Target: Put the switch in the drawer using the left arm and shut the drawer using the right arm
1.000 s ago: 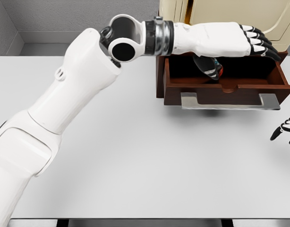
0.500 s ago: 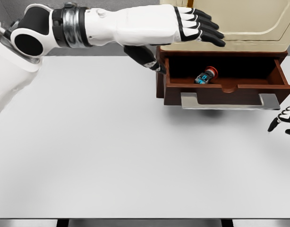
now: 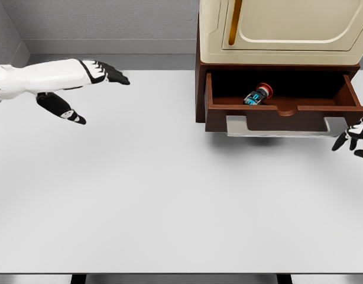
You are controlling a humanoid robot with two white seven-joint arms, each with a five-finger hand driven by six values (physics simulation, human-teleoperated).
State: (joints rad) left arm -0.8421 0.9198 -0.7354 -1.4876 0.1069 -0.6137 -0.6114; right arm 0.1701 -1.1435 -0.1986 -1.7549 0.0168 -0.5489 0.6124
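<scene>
- Inside the open drawer, the switch lies on its side, red cap toward the back.
- Left robot hand hangs over the desk, fingers spread, holding nothing.
- Right robot hand sits just beside the metal handle, fingers loosely spread.
- Switch looks small, rigid and light; drawer front probably takes a flat push.
</scene>
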